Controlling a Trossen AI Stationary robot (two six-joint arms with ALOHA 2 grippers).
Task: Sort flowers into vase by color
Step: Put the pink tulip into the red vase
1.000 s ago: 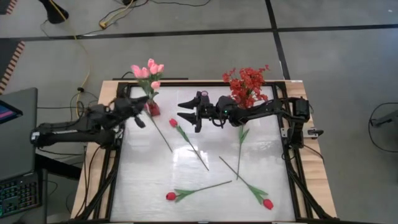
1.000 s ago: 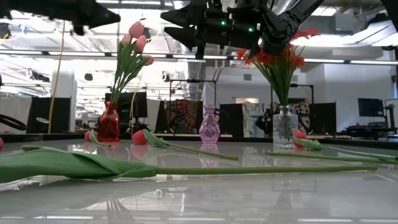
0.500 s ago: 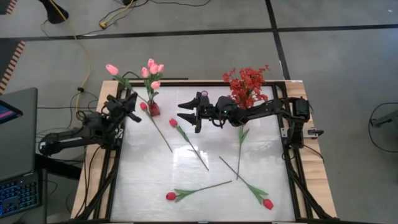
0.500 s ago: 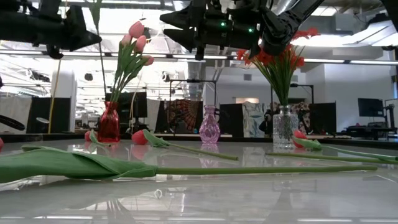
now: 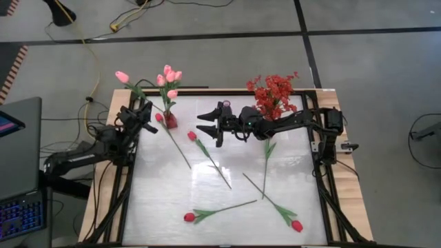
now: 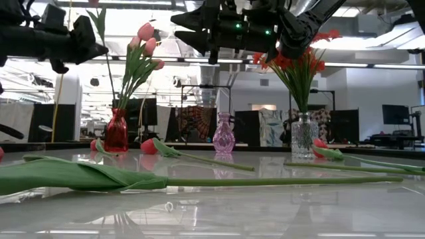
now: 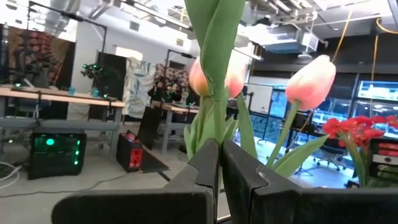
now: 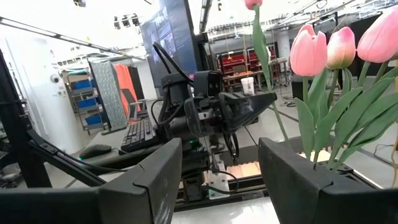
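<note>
My left gripper [image 5: 142,112] is at the table's far left corner, shut on a pale pink tulip [image 5: 122,76]. That tulip stands apart from the pink tulips [image 5: 169,77] in the red vase [image 5: 169,121]. My right gripper [image 5: 203,126] hovers open above the table's far middle, over a red tulip [image 5: 192,136] lying flat. Other red tulips [image 5: 189,217] [image 5: 297,225] lie near the near edge, and one [image 5: 158,117] lies beside the red vase. Red blossom sprays [image 5: 272,93] stand in a clear vase [image 6: 303,136]. My left gripper pinches the pink tulip's stem [image 7: 217,132] between its two fingers, just below a leaf [image 7: 214,37]. The fingers come about level from the table's left side and lie across the stem. The tulip is upright and lifted, and its lower stem [image 6: 109,79] hangs toward the red vase [image 6: 116,131].
A small pink glass vase [image 6: 224,135] stands between the red and clear vases at the far edge. A long stem [image 5: 265,164] lies on the right half of the white tabletop [image 5: 165,200]. A desk with a keyboard and monitor sits off the table's left side.
My left gripper has drawn back from above the red vase toward the table's left edge and come lower, carrying the pink tulip with it. The tulip's bloom has left the bunch and now stands apart to its left. My right arm has kept still.
</note>
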